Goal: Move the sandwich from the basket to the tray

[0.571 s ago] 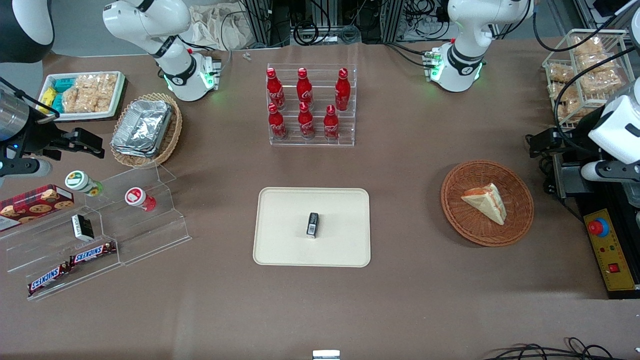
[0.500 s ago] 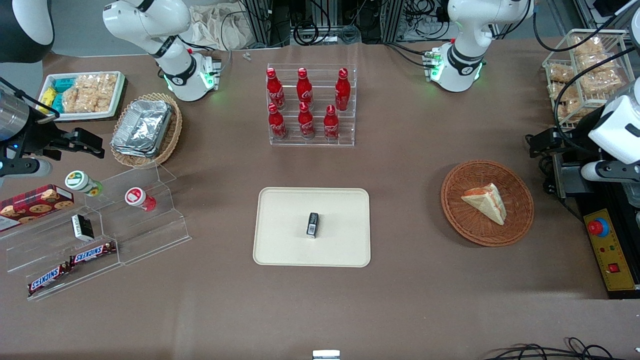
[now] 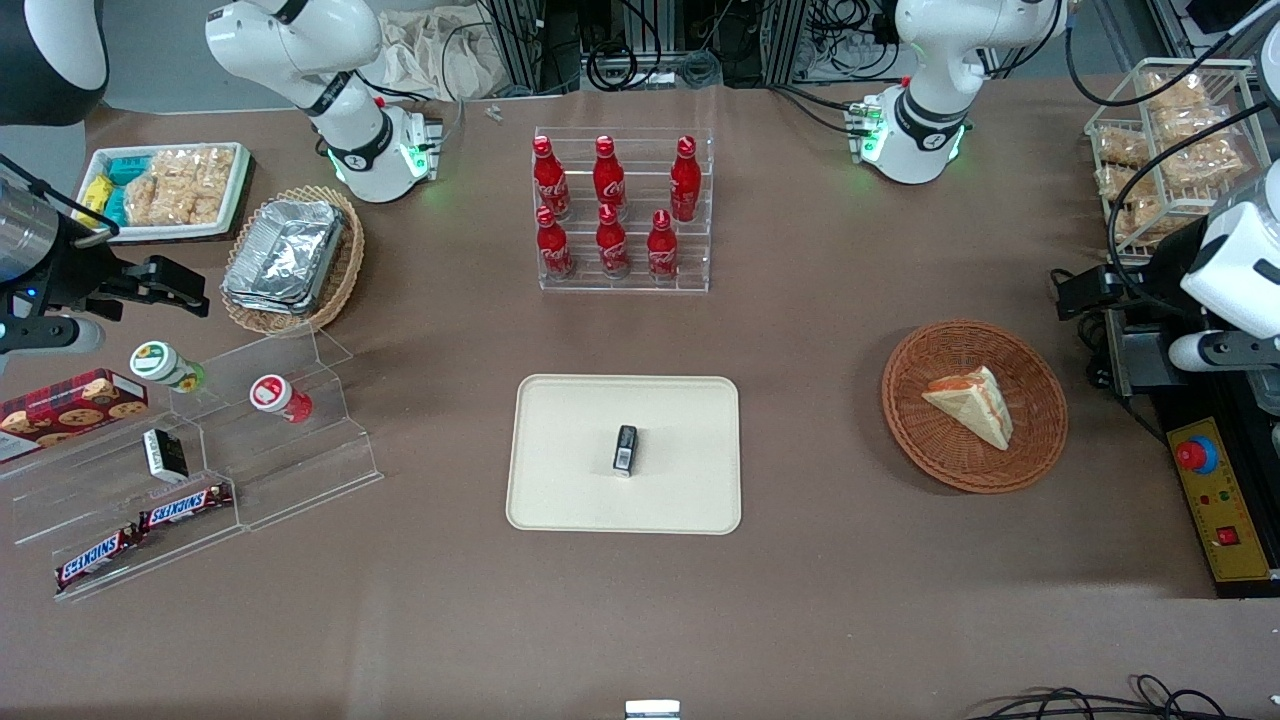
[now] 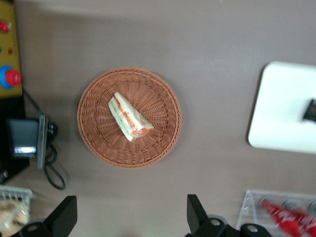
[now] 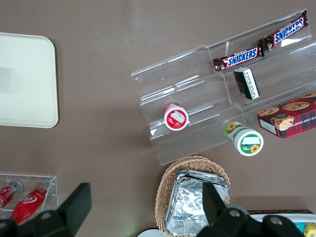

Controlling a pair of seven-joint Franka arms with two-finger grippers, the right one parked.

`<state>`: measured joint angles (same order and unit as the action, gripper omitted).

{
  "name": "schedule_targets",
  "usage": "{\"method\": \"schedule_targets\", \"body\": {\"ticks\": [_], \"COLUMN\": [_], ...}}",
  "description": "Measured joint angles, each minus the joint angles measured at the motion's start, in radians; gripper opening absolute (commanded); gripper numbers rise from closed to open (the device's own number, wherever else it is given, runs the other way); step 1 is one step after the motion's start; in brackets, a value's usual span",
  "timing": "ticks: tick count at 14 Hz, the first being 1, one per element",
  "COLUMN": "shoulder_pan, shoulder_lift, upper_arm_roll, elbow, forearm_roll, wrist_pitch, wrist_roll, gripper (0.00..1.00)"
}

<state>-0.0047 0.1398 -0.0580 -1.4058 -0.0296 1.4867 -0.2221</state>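
Left wrist view: sandwich point(image 4: 129, 117) is seen lying in the basket point(image 4: 98, 140), well apart from the gripper point(image 4: 131, 222), whose jaws are held spread wide above bare tabletop point(image 4: 212, 59).

The sandwich point(image 3: 969, 403) point(image 4: 130, 117), a pale triangular wedge with orange-red filling along one edge, lies flat in the round reddish-brown wicker basket point(image 3: 1040, 440) point(image 4: 163, 133). The cream rectangular tray point(image 3: 570, 490) point(image 4: 281, 108) sits on the worktop, well apart from the basket.
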Motion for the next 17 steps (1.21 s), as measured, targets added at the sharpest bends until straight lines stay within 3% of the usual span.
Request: {"method": "schedule_targets", "body": {"ticks": [2, 5, 12, 17], "shoulder_pan": [0.014, 0.064, 0.064, 0.063], "shoulder_lift": [0.015, 0.050, 0.055, 0.086], "upper_arm_roll": [0.018, 0.032, 0.038, 0.039], "elbow": [-0.007, -0.082, -0.536, -0.749], "forearm_roll": [0.000, -0.001, 0.000, -0.001], "wrist_pitch": [-0.005, 0.044, 0.538, 0.786], "wrist_roll": [-0.154, -0.235, -0.516, -0.571], "gripper": [1.00, 1.00, 1.00, 1.00]}}
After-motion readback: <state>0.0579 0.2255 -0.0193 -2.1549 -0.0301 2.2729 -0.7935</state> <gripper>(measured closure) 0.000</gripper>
